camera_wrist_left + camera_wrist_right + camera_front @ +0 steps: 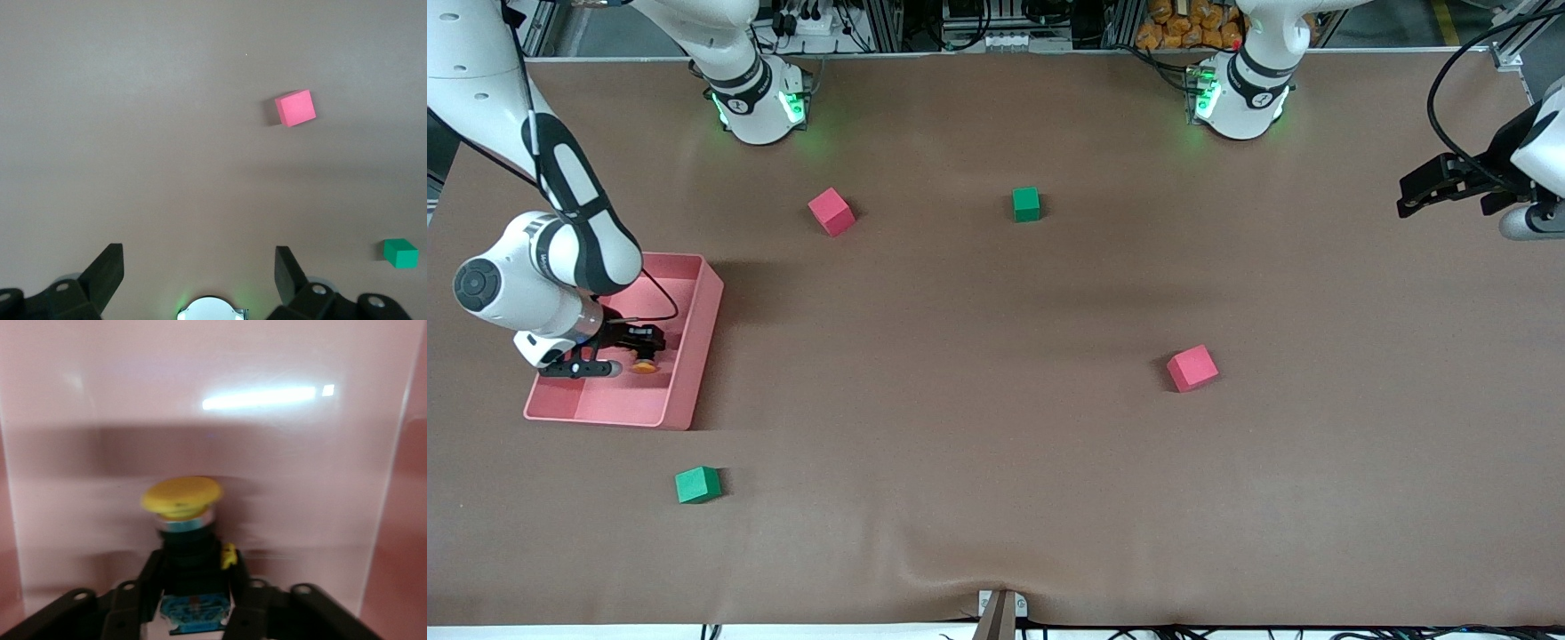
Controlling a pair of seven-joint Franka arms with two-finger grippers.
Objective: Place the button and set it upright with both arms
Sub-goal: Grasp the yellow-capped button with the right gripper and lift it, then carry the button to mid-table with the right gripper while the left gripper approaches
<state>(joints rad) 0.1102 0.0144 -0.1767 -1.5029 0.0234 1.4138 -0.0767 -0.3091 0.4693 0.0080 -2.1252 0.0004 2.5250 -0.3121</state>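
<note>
The button (645,362) has a round orange-yellow cap on a dark body and sits inside the pink tray (694,356) at the right arm's end of the table. My right gripper (639,348) is down in the tray and closing on the button. In the right wrist view the fingers (148,577) are closing around the black body below the cap of the button (181,496). My left gripper (1414,197) is open and empty, up above the table edge at the left arm's end. In the left wrist view its fingers (107,270) stand wide apart.
Two red cubes (831,211) (1192,368) and two green cubes (1026,204) (697,484) lie scattered on the brown table. The left wrist view shows one red cube (295,108) and one green cube (400,253).
</note>
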